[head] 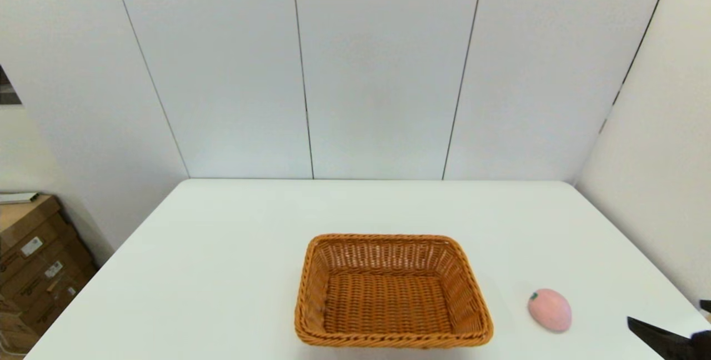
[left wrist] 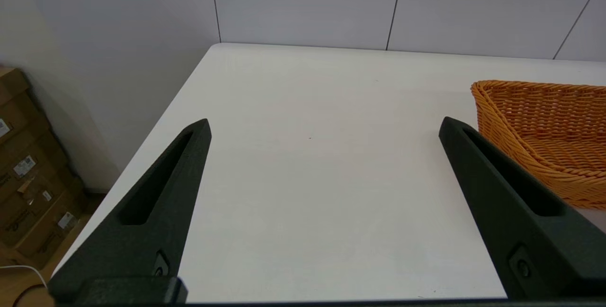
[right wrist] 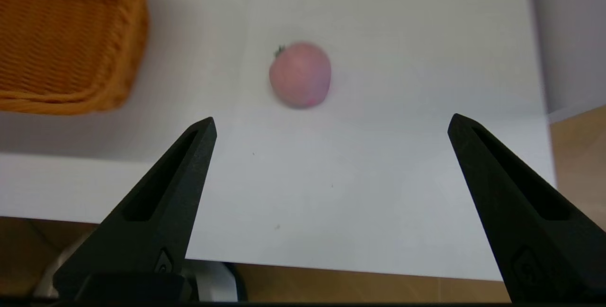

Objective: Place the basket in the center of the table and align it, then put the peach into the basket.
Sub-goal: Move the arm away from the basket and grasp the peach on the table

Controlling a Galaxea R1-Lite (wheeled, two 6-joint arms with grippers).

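Where white wall panels [head: 383, 65] meet it, the table [head: 222, 249] lies bare.

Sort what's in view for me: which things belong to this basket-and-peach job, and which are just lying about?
Part of the job:
- basket, empty, on the table
- peach, on the table to the basket's right, apart from it
- right gripper, open, short of the peach
- left gripper, open, to the basket's left

Just lying about:
- cardboard boxes on the floor, left of the table
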